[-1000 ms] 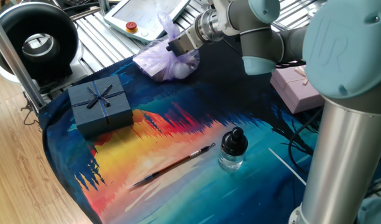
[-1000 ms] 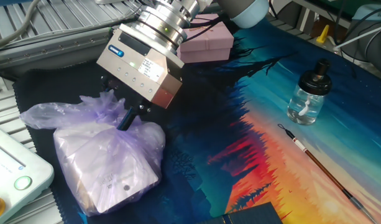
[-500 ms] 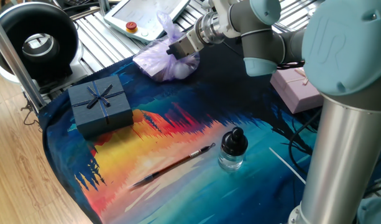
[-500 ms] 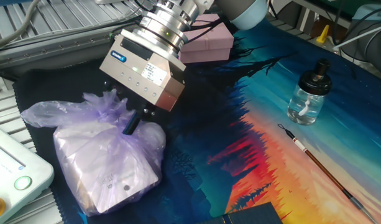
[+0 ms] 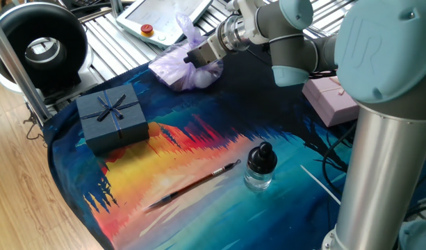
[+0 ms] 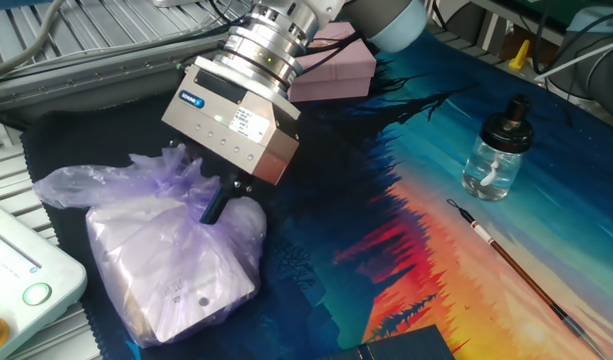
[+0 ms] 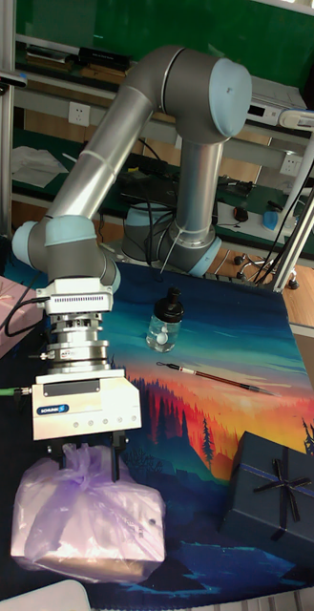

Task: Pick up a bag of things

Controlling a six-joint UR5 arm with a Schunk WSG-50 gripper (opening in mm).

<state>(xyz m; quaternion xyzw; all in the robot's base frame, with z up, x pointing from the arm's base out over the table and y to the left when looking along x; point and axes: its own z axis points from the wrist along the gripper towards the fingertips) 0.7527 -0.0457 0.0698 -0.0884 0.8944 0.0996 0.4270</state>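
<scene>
The bag of things (image 5: 176, 68) (image 6: 166, 270) (image 7: 85, 525) is pale lilac, thin and wrinkly, and lies on the dark mat at the table's far corner with a boxy shape inside. Its bunched neck points up. My gripper (image 5: 192, 60) (image 6: 193, 192) (image 7: 83, 465) points down at that neck. In the tall fixed view its two fingers stand apart on either side of the neck, so it is open. One dark finger (image 6: 214, 206) shows on each side of the neck. The bag rests on the mat.
A dark blue box with a bow (image 5: 112, 114) (image 7: 276, 492) sits on the painted mat. A pink box (image 5: 331, 97) (image 6: 331, 65) lies behind the arm. A glass ink bottle (image 5: 260, 167) (image 6: 496, 155) and a brush (image 5: 195, 184) (image 6: 516, 270) lie mid-table. A teach pendant (image 6: 16, 270) borders the bag.
The gripper has shifted slightly along and down over the bag's neck, and the plastic at the neck has not changed. The bag's body stays where it was.
</scene>
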